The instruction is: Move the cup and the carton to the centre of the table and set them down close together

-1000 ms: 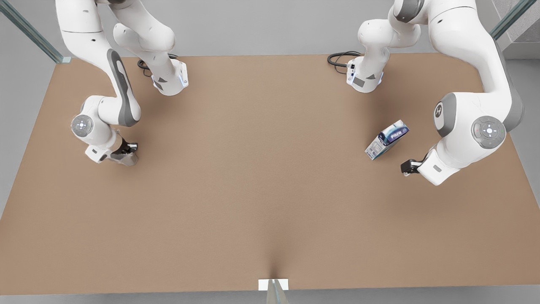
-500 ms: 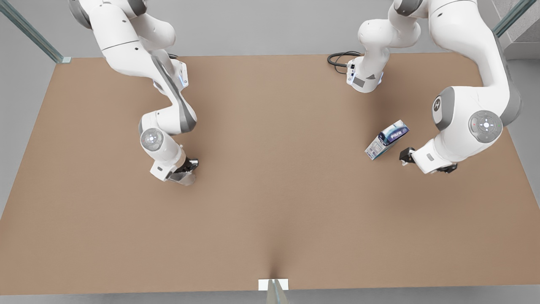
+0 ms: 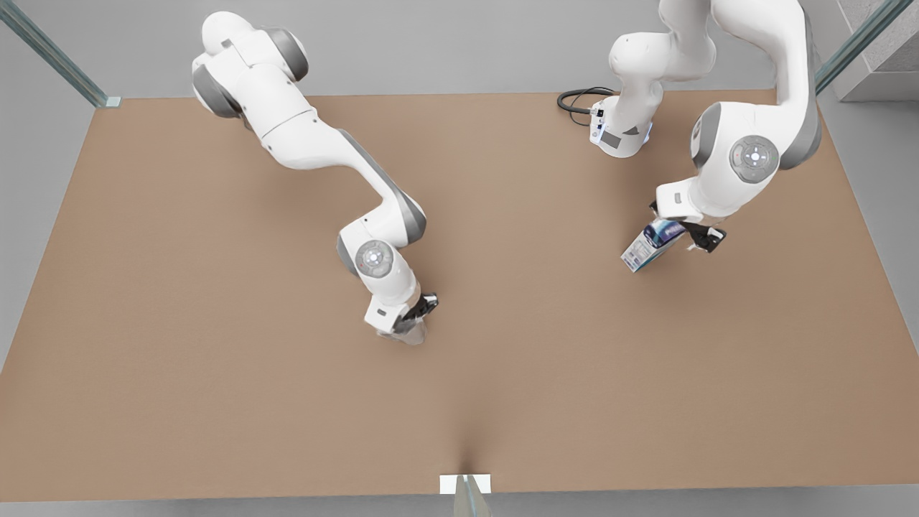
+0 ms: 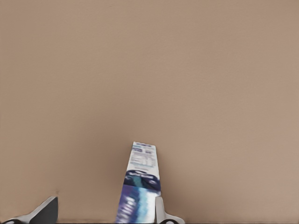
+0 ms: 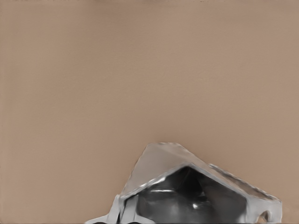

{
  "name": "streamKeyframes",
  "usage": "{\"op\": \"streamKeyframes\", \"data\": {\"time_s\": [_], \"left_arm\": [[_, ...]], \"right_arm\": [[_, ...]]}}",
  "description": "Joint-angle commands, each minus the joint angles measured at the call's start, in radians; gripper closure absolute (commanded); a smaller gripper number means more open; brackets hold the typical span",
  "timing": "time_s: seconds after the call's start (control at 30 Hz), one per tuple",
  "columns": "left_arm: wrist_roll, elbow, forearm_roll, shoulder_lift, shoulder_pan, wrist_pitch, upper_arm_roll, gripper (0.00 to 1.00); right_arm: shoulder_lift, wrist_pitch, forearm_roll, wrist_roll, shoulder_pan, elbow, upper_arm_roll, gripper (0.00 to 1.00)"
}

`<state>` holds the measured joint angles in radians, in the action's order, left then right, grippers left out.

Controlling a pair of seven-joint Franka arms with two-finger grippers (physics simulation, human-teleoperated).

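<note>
The carton (image 3: 650,246), white with a dark blue band, lies on the table (image 3: 179,323) at the front view's right. My left gripper (image 3: 682,226) is open and straddles the carton's far end. In the left wrist view the carton (image 4: 142,186) sits between the two fingertips (image 4: 160,210), close against one of them. The translucent cup (image 3: 409,332) hangs just below my right gripper (image 3: 418,314), which is shut on it near the table's middle. In the right wrist view the cup (image 5: 187,186) fills the lower part and the fingers show beside it at the bottom edge.
A black cable (image 3: 574,100) coils beside the arm base (image 3: 621,136) at the table's back edge. A small white tab (image 3: 465,485) marks the middle of the front edge.
My right gripper has carried the cup from the front view's left side to near the table's middle. My left gripper has swung from beside the carton to over its far end.
</note>
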<state>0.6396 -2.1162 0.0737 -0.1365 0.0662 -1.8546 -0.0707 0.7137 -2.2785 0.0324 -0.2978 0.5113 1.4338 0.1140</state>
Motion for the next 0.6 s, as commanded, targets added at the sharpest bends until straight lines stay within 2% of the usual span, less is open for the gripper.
{"op": "streamKeyframes", "data": {"time_s": [0.0,0.13,0.27,0.5,0.53,0.57], "left_arm": [[0.0,-0.008,0.0,-0.002,0.015,0.0,0.0,0.0],[0.005,-0.042,0.0,0.002,0.015,0.008,0.002,0.0],[0.046,-0.099,-0.002,-0.011,0.015,0.0,0.006,0.0],[0.16,-0.209,0.005,-0.043,0.015,-0.091,0.012,0.0],[0.16,-0.217,0.005,-0.035,0.015,-0.101,0.012,0.0],[0.16,-0.234,0.005,-0.029,0.015,-0.129,0.012,0.0]], "right_arm": [[0.016,0.007,-0.003,-0.018,0.018,-0.024,-0.011,0.79],[0.086,0.007,-0.003,-0.129,0.085,-0.134,-0.019,0.79],[0.233,-0.001,-0.005,-0.147,0.15,-0.332,-0.057,0.79],[0.297,-0.036,-0.016,-0.132,0.188,-0.385,-0.06,0.79],[0.293,-0.033,-0.014,-0.135,0.194,-0.383,-0.06,0.71],[0.283,-0.027,-0.014,-0.132,0.191,-0.38,-0.062,0.53]]}}
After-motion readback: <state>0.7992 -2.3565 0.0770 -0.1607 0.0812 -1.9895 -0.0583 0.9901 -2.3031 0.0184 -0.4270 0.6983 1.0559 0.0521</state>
